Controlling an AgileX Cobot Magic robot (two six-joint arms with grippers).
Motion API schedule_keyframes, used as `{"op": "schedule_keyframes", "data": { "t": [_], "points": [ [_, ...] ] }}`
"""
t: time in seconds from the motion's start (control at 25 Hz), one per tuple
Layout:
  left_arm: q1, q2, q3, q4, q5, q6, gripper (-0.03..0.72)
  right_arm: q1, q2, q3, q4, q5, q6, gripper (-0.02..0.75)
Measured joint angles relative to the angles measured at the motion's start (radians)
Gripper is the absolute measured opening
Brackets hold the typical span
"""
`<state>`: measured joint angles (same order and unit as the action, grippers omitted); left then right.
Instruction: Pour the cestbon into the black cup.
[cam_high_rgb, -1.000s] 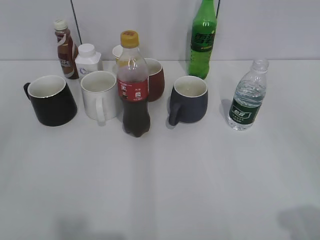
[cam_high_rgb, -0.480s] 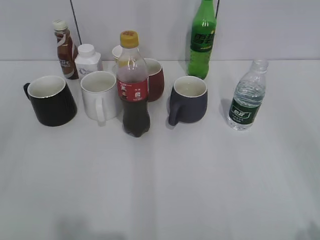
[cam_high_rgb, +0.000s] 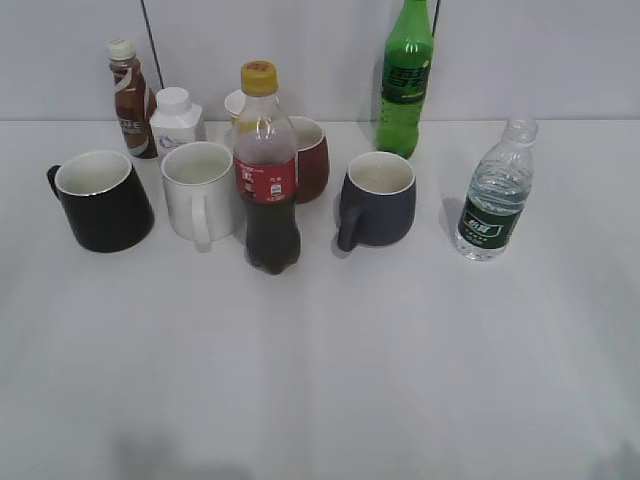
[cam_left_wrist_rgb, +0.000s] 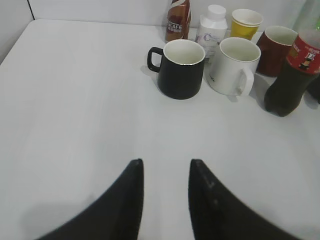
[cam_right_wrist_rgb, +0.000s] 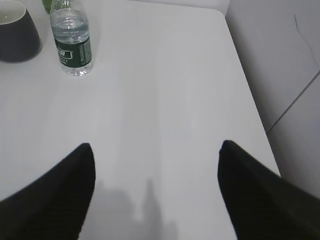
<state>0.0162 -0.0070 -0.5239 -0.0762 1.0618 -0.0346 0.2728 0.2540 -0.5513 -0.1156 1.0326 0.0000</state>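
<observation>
The cestbon (cam_high_rgb: 493, 195), a small clear uncapped bottle with a dark green label, stands upright at the right of the table; it also shows in the right wrist view (cam_right_wrist_rgb: 73, 42) at the top left. The black cup (cam_high_rgb: 100, 200), white inside, stands at the far left with its handle to the left; the left wrist view (cam_left_wrist_rgb: 181, 70) shows it ahead. My left gripper (cam_left_wrist_rgb: 165, 162) is open and empty over bare table, short of the cup. My right gripper (cam_right_wrist_rgb: 156, 147) is wide open and empty, well short of the bottle. Neither gripper shows in the exterior view.
Between cup and bottle stand a white mug (cam_high_rgb: 200, 190), a red-labelled cola bottle (cam_high_rgb: 268, 180), a dark red mug (cam_high_rgb: 310, 155) and a navy-grey mug (cam_high_rgb: 378, 200). Behind are a coffee bottle (cam_high_rgb: 130, 100), a white jar (cam_high_rgb: 176, 118) and a green soda bottle (cam_high_rgb: 405, 80). The table's right edge (cam_right_wrist_rgb: 250, 100) is near.
A shadow at the lower right of the exterior view has shrunk towards the corner. The bottles and mugs have not moved.
</observation>
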Motion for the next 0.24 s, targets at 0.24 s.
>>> {"op": "schedule_keyframes", "data": {
  "t": [0.24],
  "points": [
    [0.0, 0.0, 0.0, 0.0, 0.0, 0.0, 0.239, 0.0, 0.0, 0.0, 0.0, 0.0, 0.0, 0.589]
  ]
}}
